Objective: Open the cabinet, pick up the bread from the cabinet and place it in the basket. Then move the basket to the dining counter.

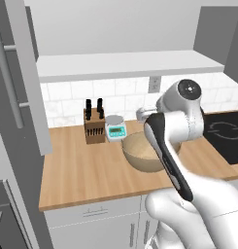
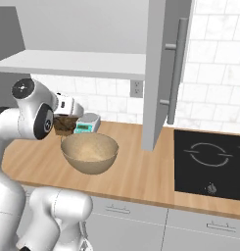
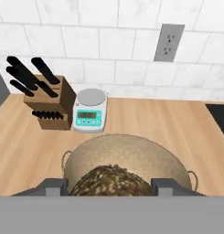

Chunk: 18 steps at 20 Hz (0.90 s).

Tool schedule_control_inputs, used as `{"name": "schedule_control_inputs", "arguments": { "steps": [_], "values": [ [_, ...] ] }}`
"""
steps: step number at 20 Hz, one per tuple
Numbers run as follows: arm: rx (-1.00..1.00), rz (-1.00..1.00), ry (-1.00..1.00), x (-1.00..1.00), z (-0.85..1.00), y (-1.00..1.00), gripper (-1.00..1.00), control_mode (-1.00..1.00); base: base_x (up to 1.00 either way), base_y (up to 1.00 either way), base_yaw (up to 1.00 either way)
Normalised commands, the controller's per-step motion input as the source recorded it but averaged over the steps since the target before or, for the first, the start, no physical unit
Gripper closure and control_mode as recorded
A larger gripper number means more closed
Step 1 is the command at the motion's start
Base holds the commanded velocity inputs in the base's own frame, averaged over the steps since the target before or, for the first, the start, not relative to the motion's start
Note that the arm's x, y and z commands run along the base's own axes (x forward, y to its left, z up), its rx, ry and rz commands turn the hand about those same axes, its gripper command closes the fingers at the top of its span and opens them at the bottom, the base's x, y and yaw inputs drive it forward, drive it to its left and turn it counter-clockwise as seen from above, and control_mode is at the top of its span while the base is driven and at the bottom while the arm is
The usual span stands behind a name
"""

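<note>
My gripper (image 3: 111, 187) is shut on the bread (image 3: 111, 180), a brown speckled lump held between the two fingers. Straight below it stands the tan basket (image 3: 127, 153), round with small side handles. In the right base view the dark bread (image 2: 64, 126) hangs in the gripper (image 2: 67, 122) just above the basket's (image 2: 89, 164) back left rim. In the left base view my forearm covers part of the basket (image 1: 137, 153). The cabinet's doors (image 1: 23, 73) (image 2: 160, 73) stand open above the counter. The dining counter is out of view.
A knife block (image 3: 47, 103) and a white kitchen scale (image 3: 90, 109) stand against the tiled wall behind the basket. A black hob (image 2: 209, 162) is set into the counter to the right. The open cabinet door hangs low beside the basket's right side.
</note>
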Motion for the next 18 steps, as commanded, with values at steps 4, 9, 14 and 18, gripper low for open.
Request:
{"name": "schedule_control_inputs", "arguments": {
  "steps": [4,9,14,18],
  "values": [
    [0.00,0.00,0.30,0.25,-0.90,0.00,1.00,-1.00,0.00,0.00,0.00],
    [0.00,0.00,0.25,0.30,-0.78,0.00,1.00,-1.00,0.00,0.00,0.00],
    [0.00,0.00,0.14,0.20,-0.55,-0.12,1.00,-1.00,0.00,0.00,0.00],
    [0.00,0.00,0.10,0.21,-0.44,-0.23,1.00,-1.00,0.00,0.00,0.00]
  ]
}}
